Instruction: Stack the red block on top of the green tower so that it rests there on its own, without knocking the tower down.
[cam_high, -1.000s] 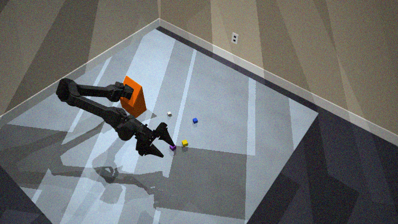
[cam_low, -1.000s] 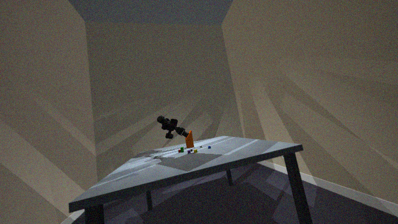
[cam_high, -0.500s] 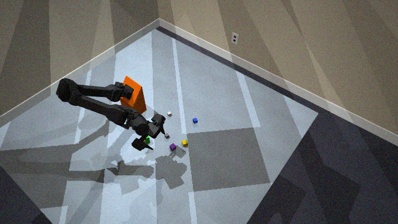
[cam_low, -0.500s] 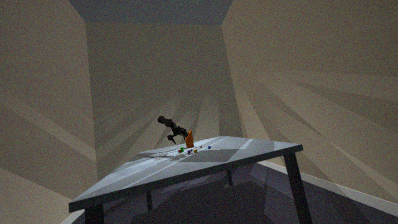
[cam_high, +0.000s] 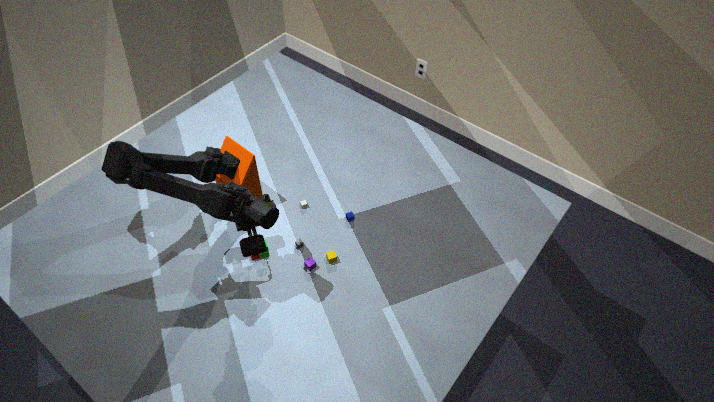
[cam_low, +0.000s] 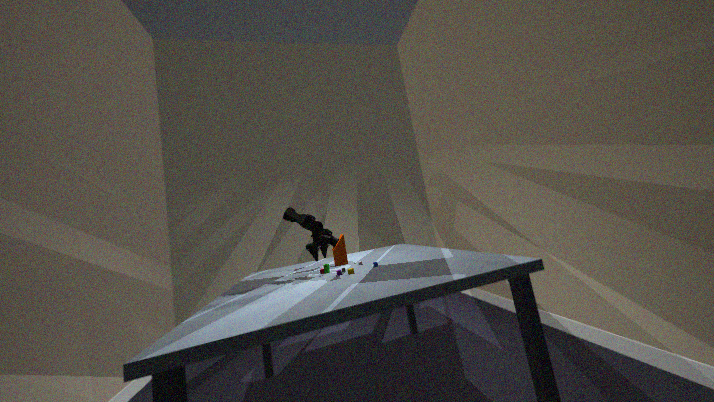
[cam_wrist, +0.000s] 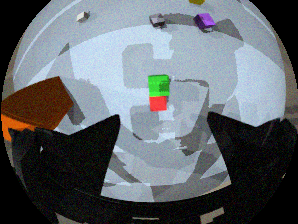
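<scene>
The red block (cam_high: 255, 257) (cam_low: 322, 271) (cam_wrist: 158, 103) sits low on the table, right beside the green tower (cam_high: 264, 254) (cam_low: 326, 268) (cam_wrist: 159, 86). The tower stands upright and is taller than the red block. In the wrist view the red block lies on the gripper's side of the tower, touching or nearly touching it. My gripper (cam_low: 320, 257) (cam_wrist: 165, 117) is open and empty, hanging above both. In the top view the arm's dark end partly covers them, and the fingertips cannot be made out there.
An orange wedge (cam_high: 245, 159) (cam_low: 340, 251) (cam_wrist: 37, 102) stands beside the arm. A purple block (cam_high: 310, 264) (cam_wrist: 204, 21), a yellow block (cam_high: 331, 257), a grey block (cam_high: 299, 244) (cam_wrist: 157, 21), a white block (cam_high: 303, 204) (cam_wrist: 82, 17) and a blue block (cam_high: 350, 216) lie beyond the tower.
</scene>
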